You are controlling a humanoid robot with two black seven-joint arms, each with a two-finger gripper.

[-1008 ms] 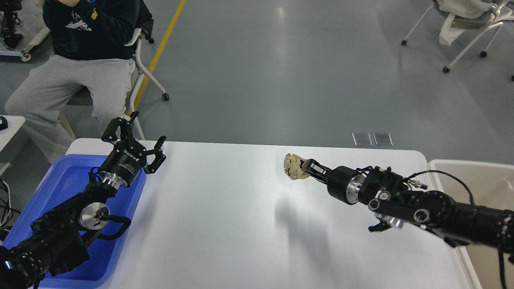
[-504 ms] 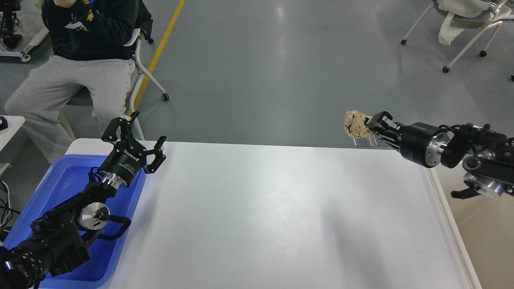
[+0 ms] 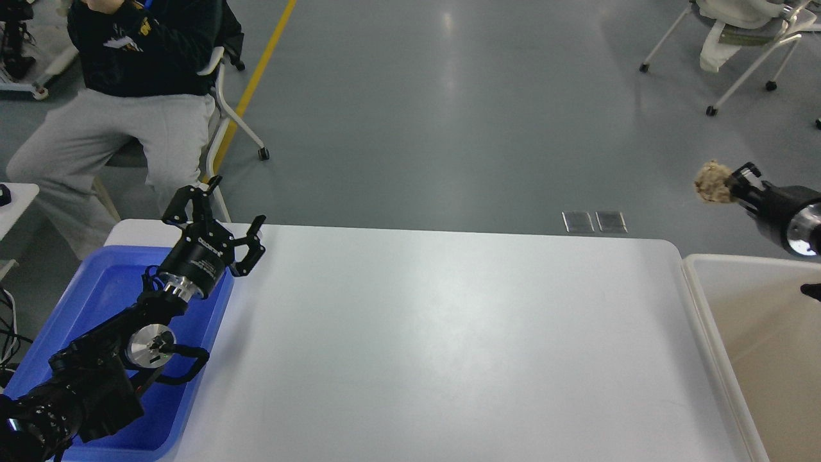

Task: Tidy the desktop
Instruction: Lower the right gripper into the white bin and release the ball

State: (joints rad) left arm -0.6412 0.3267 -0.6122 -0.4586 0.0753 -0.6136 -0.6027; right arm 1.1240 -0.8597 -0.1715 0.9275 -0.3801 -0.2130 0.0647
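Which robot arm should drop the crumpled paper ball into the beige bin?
The right one: its fingers already grip the paper ball up beside the bin. The left gripper is open, far away.

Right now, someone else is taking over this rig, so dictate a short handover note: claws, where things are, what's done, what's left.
Left claw: open, empty, hovering over the far end of the blue tray.
Right claw: shut on a crumpled paper wad, held in the air near the far end of the beige bin.
Desktop: nothing visible lying on it.
Done: the wad is off the desktop.
Left: probably bring it fully over the bin, open the claw to drop it, then pull the right arm back.
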